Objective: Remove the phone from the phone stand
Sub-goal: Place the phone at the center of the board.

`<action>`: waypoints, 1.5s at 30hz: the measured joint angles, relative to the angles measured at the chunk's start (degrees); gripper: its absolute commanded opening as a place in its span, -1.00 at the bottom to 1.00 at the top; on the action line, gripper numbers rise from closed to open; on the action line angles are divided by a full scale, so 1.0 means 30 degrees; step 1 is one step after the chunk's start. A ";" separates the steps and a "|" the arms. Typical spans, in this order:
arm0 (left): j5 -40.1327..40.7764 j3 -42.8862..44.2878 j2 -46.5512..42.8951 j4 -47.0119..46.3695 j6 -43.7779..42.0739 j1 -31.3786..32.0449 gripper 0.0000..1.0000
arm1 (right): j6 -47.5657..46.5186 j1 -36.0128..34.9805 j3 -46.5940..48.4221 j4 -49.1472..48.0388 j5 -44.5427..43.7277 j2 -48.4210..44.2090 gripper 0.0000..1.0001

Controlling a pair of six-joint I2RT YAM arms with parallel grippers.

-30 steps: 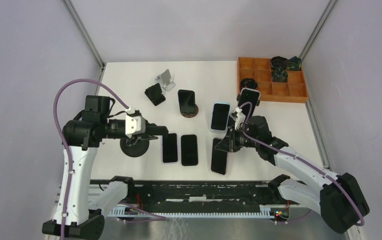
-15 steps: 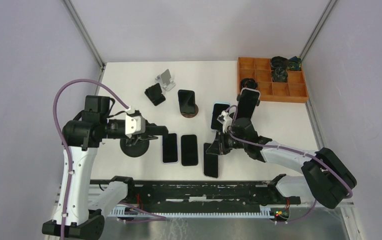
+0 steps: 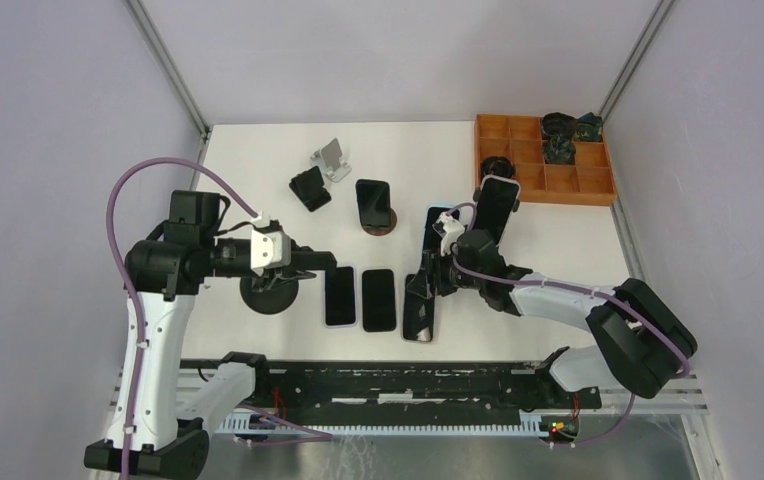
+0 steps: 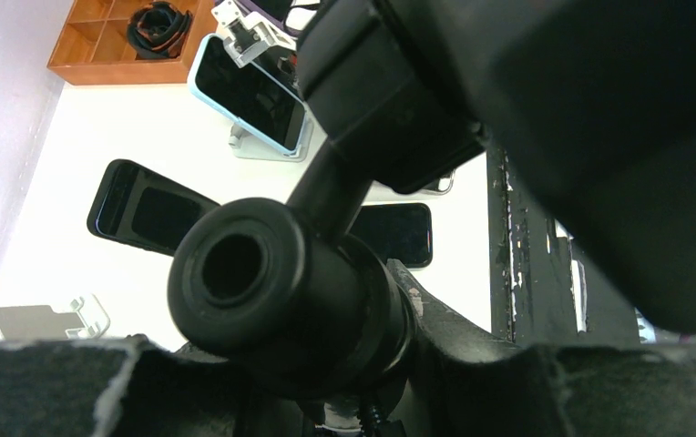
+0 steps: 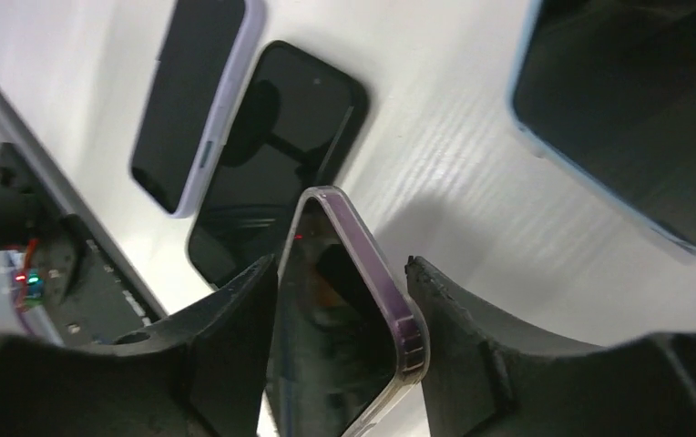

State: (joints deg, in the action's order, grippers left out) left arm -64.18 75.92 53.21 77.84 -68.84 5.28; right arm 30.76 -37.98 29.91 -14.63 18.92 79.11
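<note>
**Phone off the stand, sitting between the right fingers**

The black round-based phone stand (image 3: pixel 266 298) sits at the left front of the white table (image 3: pixel 248 150). The left gripper (image 3: pixel 316 264) is clamped on it. In the left wrist view the stand's stubby black neck is wedged between the two fingers.

The dark phone in a clear purple-edged case (image 3: pixel 419 312) is not on that stand. It is well to the right of it, near the table's front edge. It is just beside a black phone (image 3: pixel 378 299) that lies flat next to a lilac-cased phone (image 3: pixel 340 296).

The right gripper (image 5: pixel 344 282) straddles the purple-edged phone, with one finger (image 5: pixel 226 319) along each long edge and the phone's corner poking up between them. The jaws look close to the case, but the wrist view is too tight to show whether they press on it. I cannot tell if the phone is gripped or merely flanked.

Behind the right arm a light-blue-cased phone (image 5: pixel 627 109) leans on a stand. Another dark phone (image 3: pixel 496 205) is propped up just in front of the orange wooden compartment tray (image 3: pixel 561 180), which has black parts in its rear cells.

Further left are a phone on a round brown base (image 3: pixel 373 200), a small black empty stand (image 3: pixel 309 188) and a silver folding stand (image 3: pixel 331 158).
</note>
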 measured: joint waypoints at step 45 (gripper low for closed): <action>-0.0146 0.0466 0.0007 -0.0255 0.0168 0.0000 -0.95 | 0.2135 -0.2062 -0.4481 -0.1647 -0.1027 -0.2798 0.58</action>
State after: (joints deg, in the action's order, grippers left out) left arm -64.62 77.32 53.23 77.08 -68.34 5.28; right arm 37.17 -44.16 16.47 -19.57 15.84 70.72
